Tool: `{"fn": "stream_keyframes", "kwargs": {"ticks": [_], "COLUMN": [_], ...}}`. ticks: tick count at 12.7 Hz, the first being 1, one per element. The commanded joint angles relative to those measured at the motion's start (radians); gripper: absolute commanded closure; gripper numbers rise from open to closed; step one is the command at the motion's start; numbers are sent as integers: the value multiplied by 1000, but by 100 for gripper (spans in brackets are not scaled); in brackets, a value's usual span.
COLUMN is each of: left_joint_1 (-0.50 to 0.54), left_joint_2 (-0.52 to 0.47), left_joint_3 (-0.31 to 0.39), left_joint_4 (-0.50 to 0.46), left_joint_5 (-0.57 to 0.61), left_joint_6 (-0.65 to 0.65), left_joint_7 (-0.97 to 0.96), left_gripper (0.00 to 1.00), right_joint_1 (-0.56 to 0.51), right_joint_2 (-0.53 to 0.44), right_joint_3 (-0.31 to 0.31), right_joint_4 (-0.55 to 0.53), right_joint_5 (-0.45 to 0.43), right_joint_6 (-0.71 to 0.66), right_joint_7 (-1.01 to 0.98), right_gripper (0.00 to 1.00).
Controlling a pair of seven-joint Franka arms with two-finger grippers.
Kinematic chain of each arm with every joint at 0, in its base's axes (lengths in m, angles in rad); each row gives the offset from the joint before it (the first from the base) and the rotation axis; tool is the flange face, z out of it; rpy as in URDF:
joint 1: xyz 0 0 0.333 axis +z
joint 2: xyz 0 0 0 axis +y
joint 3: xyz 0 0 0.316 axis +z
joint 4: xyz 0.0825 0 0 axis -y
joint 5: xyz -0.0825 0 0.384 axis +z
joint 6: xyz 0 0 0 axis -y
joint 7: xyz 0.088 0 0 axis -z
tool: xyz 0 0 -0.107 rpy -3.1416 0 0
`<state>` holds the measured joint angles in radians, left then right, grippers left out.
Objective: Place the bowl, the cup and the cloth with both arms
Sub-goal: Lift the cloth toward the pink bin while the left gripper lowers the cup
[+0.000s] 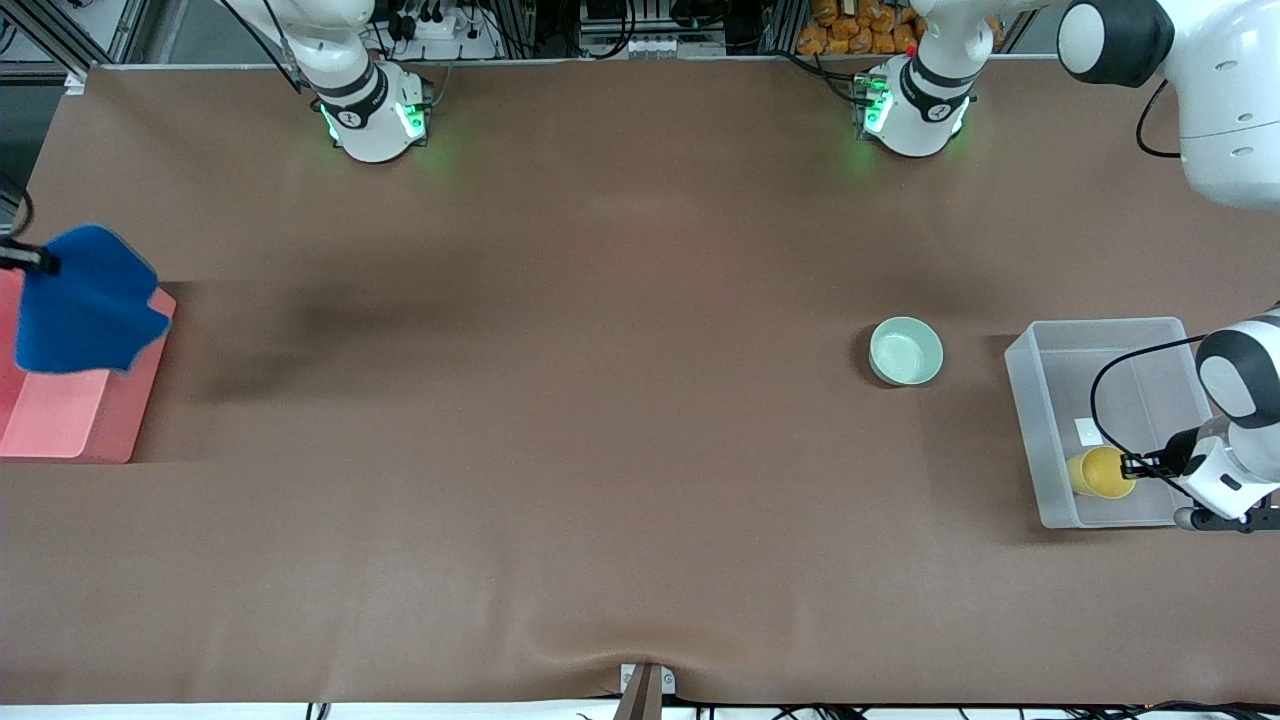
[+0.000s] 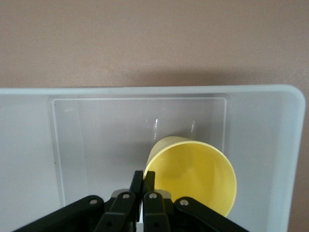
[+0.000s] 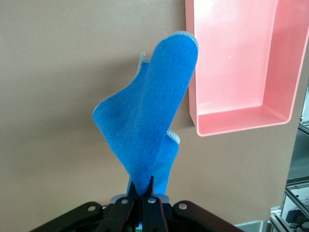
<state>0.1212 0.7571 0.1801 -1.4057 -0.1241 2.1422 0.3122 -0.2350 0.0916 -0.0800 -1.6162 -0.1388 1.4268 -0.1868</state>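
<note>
On my screen the left gripper is inside the clear plastic bin at the left arm's end of the table. Its two fingers are pressed together on the rim of the yellow cup, so the wall of the cup is clamped between them. In the left wrist view the cup is tilted, with its mouth turned toward the camera, and it is over the floor of the bin; I cannot tell if it touches the floor. A small white label lies on the bin floor just beside the cup.

The right gripper is at the right arm's end of the table, over the pink tray. Its fingers are closed on one edge of the blue cloth, and the cloth hangs free from them, partly over the tray and partly over the brown table cover.

The mint green bowl stands upright on the table cover, near the clear bin, toward the right arm's end from it, and well apart from both grippers.
</note>
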Motion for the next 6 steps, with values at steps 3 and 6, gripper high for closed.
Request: {"fn": "stream_keyframes", "kwargs": {"ticks": [3, 6], "left_joint_1": [-8, -12], "left_joint_2": [-13, -68], "left_joint_3": [7, 9], "left_joint_4": [2, 5], "left_joint_5": [-9, 27], "left_joint_6": [4, -76], "left_joint_7": [67, 65], "left_gripper": [38, 4], "right_joint_1": [-72, -131], "right_joint_2": [-15, 16], "right_joint_3": [11, 9], "right_joint_4": [81, 81], "right_joint_5": [-66, -100], "right_joint_6": [-89, -54], "right_joint_7": [-147, -218], "right_gripper": [100, 100]}}
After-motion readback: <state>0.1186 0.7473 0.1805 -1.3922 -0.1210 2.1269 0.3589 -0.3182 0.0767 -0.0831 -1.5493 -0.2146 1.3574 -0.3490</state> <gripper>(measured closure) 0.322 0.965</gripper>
